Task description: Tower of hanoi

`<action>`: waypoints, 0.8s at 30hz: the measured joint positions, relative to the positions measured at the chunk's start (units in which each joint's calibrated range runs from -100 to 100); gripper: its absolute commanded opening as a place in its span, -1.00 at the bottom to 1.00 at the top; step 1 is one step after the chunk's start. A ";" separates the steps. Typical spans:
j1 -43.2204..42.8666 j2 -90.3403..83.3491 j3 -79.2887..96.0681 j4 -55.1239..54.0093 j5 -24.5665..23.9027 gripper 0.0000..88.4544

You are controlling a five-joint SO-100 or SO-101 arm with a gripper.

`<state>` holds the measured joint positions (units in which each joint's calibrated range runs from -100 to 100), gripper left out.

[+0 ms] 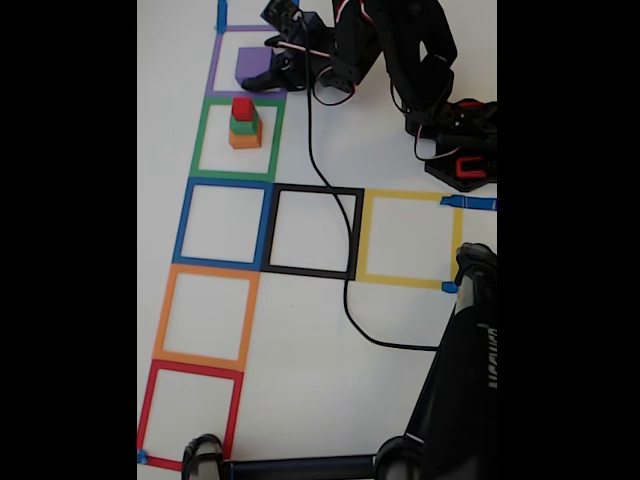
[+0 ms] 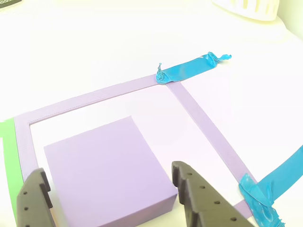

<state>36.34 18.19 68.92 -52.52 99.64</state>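
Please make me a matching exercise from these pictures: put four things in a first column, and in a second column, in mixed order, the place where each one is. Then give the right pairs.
Things:
1. big purple cube
2. small red cube
3. orange cube
4. black two-finger gripper

Places:
A. bottom of the stack, inside the green tape square outline
B. open, one finger at each side of the purple cube
C. top of the stack
D. alone inside the purple tape square outline

Pairs: 1-D, 2-C, 3-A, 4-B
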 measured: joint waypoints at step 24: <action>-1.52 0.00 0.18 0.00 0.18 -0.62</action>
<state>34.82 18.19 69.10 -52.52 99.82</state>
